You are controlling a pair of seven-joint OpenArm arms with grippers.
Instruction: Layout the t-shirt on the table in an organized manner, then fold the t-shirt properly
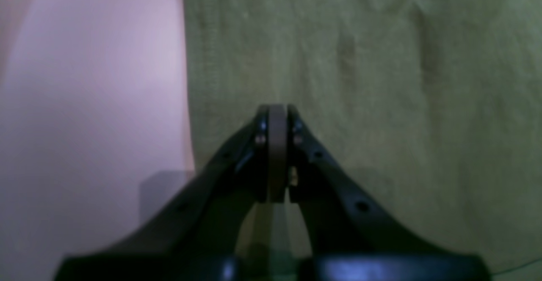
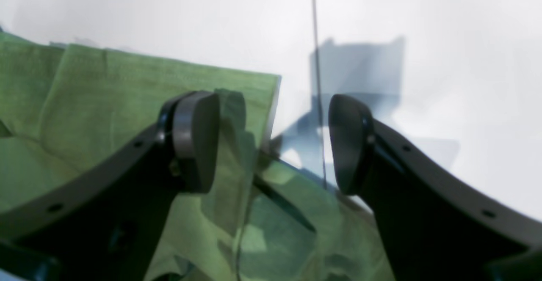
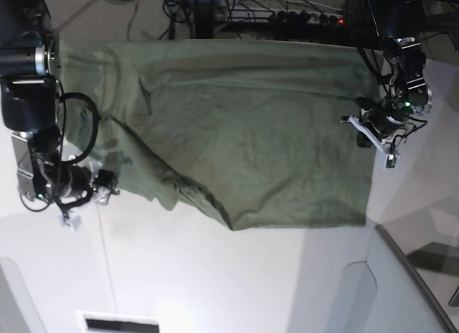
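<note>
1. The table point(image 3: 215, 283) is white and carries everything.
2. The t-shirt point(image 3: 251, 132) lies spread over its far half, mostly flat, with one sleeve bunched and creased at the near corner.
3. It is soft, light cloth that will drape and drag; best taken at a hem or sleeve edge, I judge.
4. The left gripper point(image 1: 277, 116) is clenched with nothing visibly between its pads, over the shirt's edge.
5. The right gripper point(image 2: 273, 143) is released, jaws wide, over the rumpled sleeve.
</note>
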